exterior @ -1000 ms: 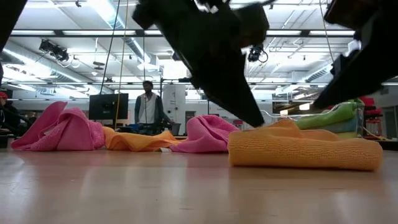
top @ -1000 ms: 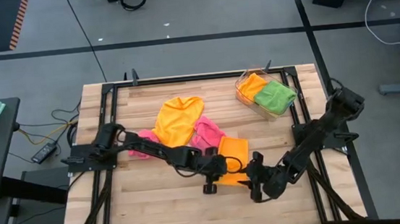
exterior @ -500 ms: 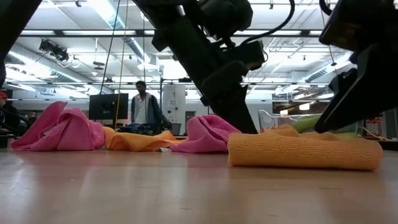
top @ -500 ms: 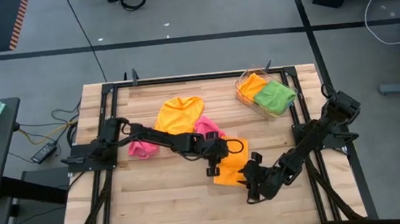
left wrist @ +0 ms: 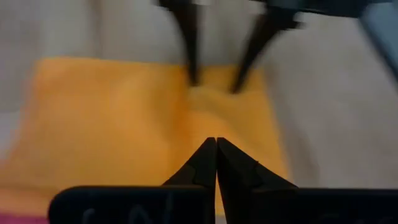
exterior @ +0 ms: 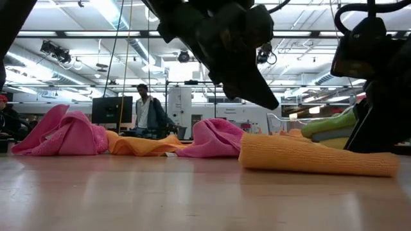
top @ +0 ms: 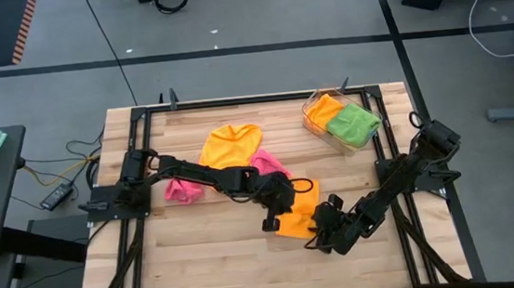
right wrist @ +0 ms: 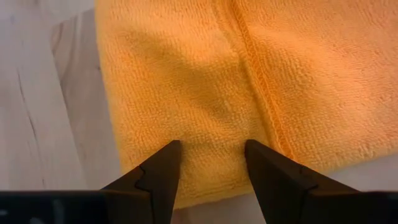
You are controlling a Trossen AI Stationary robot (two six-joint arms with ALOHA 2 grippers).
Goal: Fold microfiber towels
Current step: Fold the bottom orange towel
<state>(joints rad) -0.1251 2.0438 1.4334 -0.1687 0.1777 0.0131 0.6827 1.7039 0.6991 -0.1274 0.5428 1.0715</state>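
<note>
A: Folded orange towel point(top: 298, 211) flat on the surface point(top: 193, 261), directly under both end effectors. Shifted a little since a second ago, and turned a bit on the wood.

B: And the left end effector point(top: 270, 225)? Closed now?

A: Yes, pinched fully shut, holding nothing. Was partly open a second ago, down near the towel's near edge; now raised clear above the cloth, at its left edge.

B: Right end effector point(top: 320, 242)?

A: Lowered since a second ago: fingers wide apart, tips down on the towel at its near edge, nothing gripped.

B: Meaning for the task?

A: Probably this fold finished, with left side letting go. Beyond the left end effector, more to fold: pink towel point(top: 269, 172), yellow-orange towel point(top: 230, 152), another pink towel point(top: 183, 190). Far past the right end effector, clear tray point(top: 315, 126) with folded orange and green ones.
</note>
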